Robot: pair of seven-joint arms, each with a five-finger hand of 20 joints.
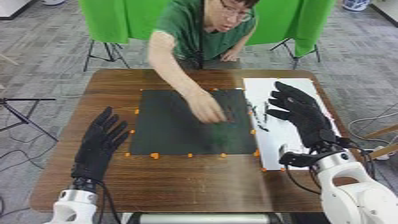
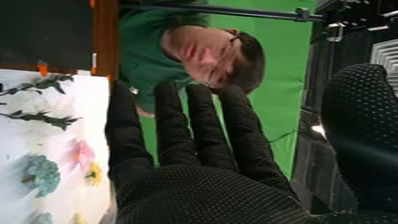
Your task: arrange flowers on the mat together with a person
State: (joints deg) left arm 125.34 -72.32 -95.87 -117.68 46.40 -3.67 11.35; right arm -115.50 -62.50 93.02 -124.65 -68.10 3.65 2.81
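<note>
Taking the dark mat (image 1: 160, 135) as your clock centre, the white sheet (image 1: 259, 85) lies at three o'clock, just beside it, bearing leafy sprigs (image 2: 43, 119), a pink flower (image 2: 83, 154), a yellow flower (image 2: 93, 174) and a blue-green flower (image 2: 43, 175). They are probably spread apart there as stock, so you can pick them singly and keep the mat for composing. Your right hand (image 1: 306, 112) hangs over that sheet, fingers apart and empty, likely for a short reach. Your left hand (image 1: 98, 145), also loosely spread, waits near nine o'clock, off the mat's edge. The person's hand (image 1: 209, 110) reaches in from twelve; whether it holds anything, you cannot tell. Orange marks (image 1: 155, 155) outline the mat. Your roomier way in looks to be from five o'clock, over the counter (image 1: 160, 185), once that arm withdraws.
</note>
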